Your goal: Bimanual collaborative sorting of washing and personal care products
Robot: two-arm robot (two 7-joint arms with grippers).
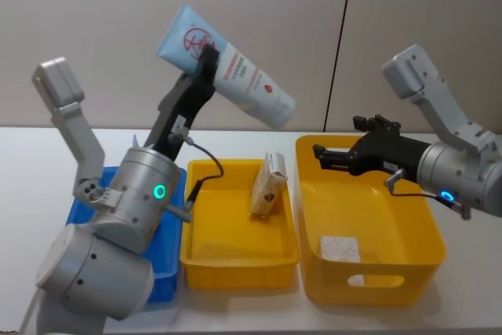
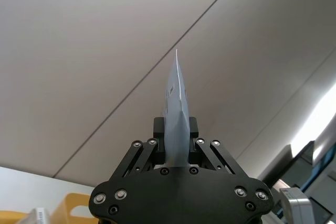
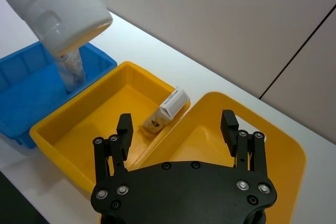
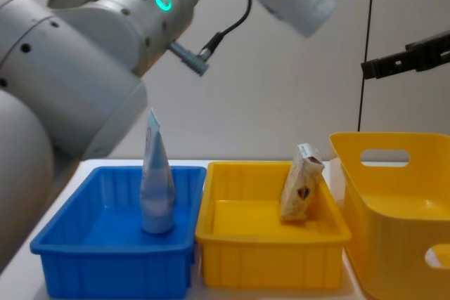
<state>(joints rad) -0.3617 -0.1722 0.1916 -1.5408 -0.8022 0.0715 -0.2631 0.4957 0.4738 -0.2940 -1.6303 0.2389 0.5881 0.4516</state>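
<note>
Tube first: we see the left gripper (image 1: 208, 60) clamped on a pale blue tube (image 1: 251, 84), both fingers pressed against its flat sides. The arm holds it high, well clear of the bins. The tube lies tilted, its crimped end up and towards our left and its white cap lower, towards our right. In the left wrist view the crimped edge rises straight out from between the fingers (image 2: 195, 127).

The right gripper (image 1: 341, 140) hovers over the back of the big bin (image 1: 376, 284), with its jaws wide apart and nothing between them. A white label (image 1: 339, 247) lies flat on that bin's floor.

Three bins stand side by side on the white table (image 1: 235, 145). The blue bin (image 4: 112, 272) is on our left, the middle bin (image 1: 235, 260) is yellow and shallow, and the big bin is on our right, also yellow and deeper.

A second tube (image 4: 156, 187) stands upright on its cap in the blue bin, near the wall shared with the middle bin, its pointed end up. A tan packet (image 1: 268, 186) with a dark emblem stands on end in the middle bin. It leans against the wall nearest the big bin, towards the far right corner. We cannot read the print on any of them.
</note>
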